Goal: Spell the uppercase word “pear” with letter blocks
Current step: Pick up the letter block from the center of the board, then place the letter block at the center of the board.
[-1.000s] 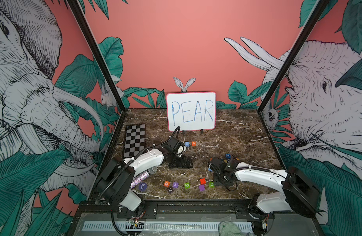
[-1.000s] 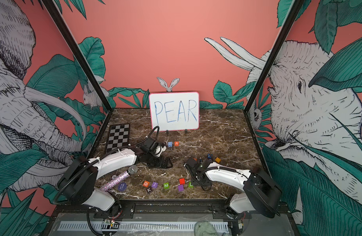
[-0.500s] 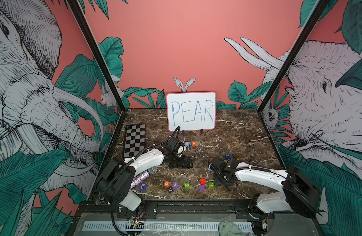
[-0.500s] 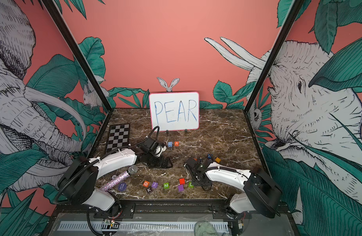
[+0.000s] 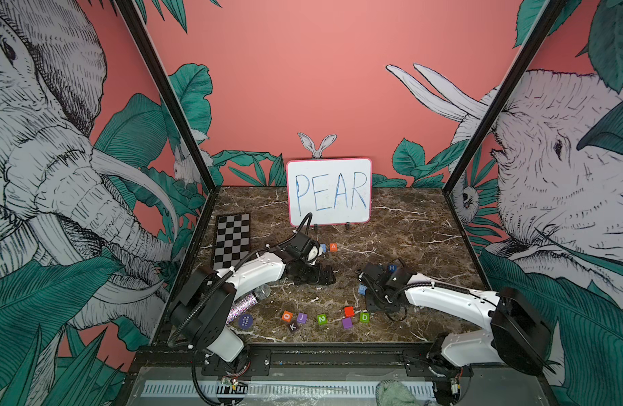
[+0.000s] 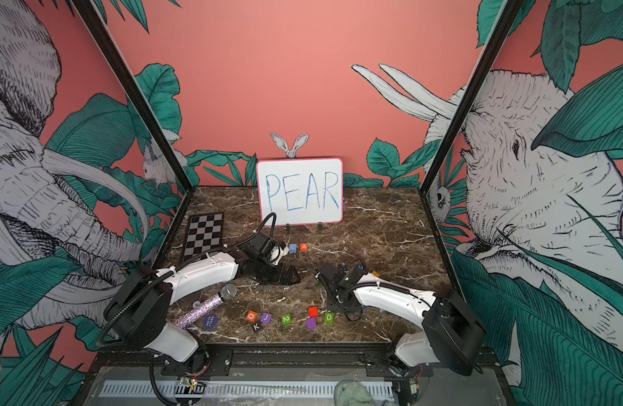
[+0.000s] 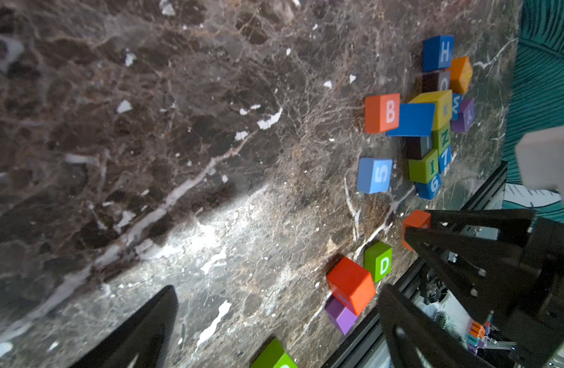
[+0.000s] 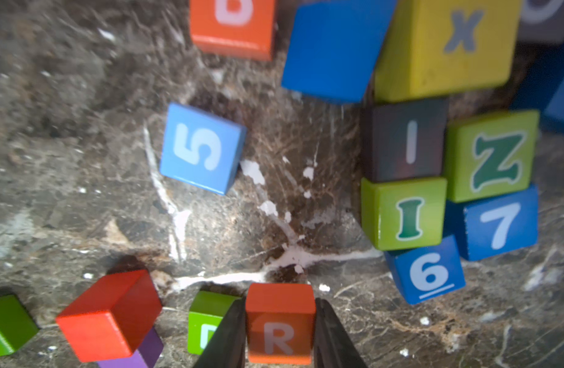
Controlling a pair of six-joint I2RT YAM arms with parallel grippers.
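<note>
Right wrist view: my right gripper [image 8: 279,313] stays clamped on R [image 8: 280,338], rising slightly at the table's [image 6: 373,239] 5 o'clock, left gripper [image 7: 269,310] gaping empty, so R must yet join E [image 6: 293,247] and A [image 6: 304,246] toward 12.

E block [image 6: 293,247] left of A block [image 6: 304,246] (before whiteboard [image 6: 299,191]); R block [image 8: 279,321] beside D block [image 8: 206,321].

Left gripper [image 7: 277,288] gapes wide, right gripper [image 8: 279,306] pinches tight.

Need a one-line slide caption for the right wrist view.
Right gripper, jaws shut on the orange R block, green D block beside it, light blue 5 block apart.
</note>
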